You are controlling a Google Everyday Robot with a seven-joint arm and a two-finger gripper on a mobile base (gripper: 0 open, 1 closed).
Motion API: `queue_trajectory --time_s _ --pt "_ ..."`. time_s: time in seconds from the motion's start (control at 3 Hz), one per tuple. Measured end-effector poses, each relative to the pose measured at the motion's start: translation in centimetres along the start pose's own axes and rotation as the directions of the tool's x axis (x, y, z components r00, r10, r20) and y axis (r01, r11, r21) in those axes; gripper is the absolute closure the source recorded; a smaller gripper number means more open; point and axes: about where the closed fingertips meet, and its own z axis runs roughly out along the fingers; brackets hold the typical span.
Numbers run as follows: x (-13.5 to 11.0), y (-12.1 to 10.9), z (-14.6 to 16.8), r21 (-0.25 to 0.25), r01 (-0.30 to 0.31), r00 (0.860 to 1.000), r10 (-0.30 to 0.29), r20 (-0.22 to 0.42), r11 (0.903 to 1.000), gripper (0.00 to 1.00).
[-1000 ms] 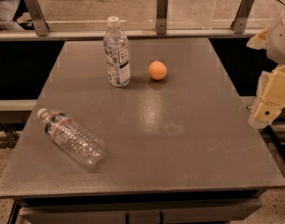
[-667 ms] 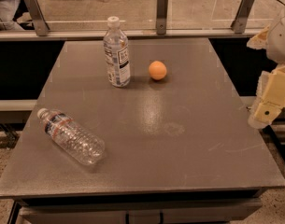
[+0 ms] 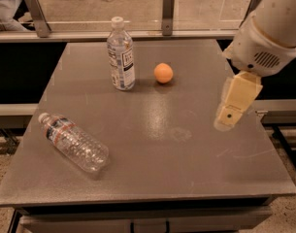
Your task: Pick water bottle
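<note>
One gripper (image 3: 229,116) to talk about, and it's hanging over the right side of the table (image 3: 186,174), pointing down off the end of a chunky white arm (image 3: 269,33) that fills the top right corner. It's a tan, blocky thing seen pretty much side-on, so whether it's spread or pressed together I honestly can't tell. It isn't touching any of the objects, they're all well off to its left. Closest to it is a small orange ball (image 3: 163,73) sitting toward the back of the tabletop, about mid-width. Just left of the ball, near but not touching, stands a smooth clear bottle (image 3: 121,57), upright, white cap on, with a big white printed label. The water bottle (image 3: 74,143) is the far one: it's lying on its side near the front left corner of the table, well apart from the gripper, the ball and the upright bottle. It's the ribbed, crinkly clear one, with a red-and-blue label band up by the neck and the white cap pointing toward the back left, base toward the front middle. Tabletop itself is plain grey-brown with a shiny patch in the middle. Behind the back edge runs a glass barrier (image 3: 89,4) held by metal posts (image 3: 168,6).
</note>
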Motion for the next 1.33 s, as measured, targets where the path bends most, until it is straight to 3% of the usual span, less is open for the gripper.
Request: queue_trajectory --time_s 0.33,0.67,1.0,1.33 --pt "-2.2 -0.1 2.4 -0.017 -0.076 0.996 0.075 -0.056 0.9969 0.00" --pt "-3.8 0.2 2.7 0.052 -0.161 0.980 0.166 -0.113 0.9856 0.00" --pt "-5.5 1.3 2.7 0.086 -0.288 0.952 0.295 -0.082 0.9538 0.00" --pt "-5.7 1.4 2.8 0.091 -0.349 0.932 0.356 -0.072 0.9327 0.00"
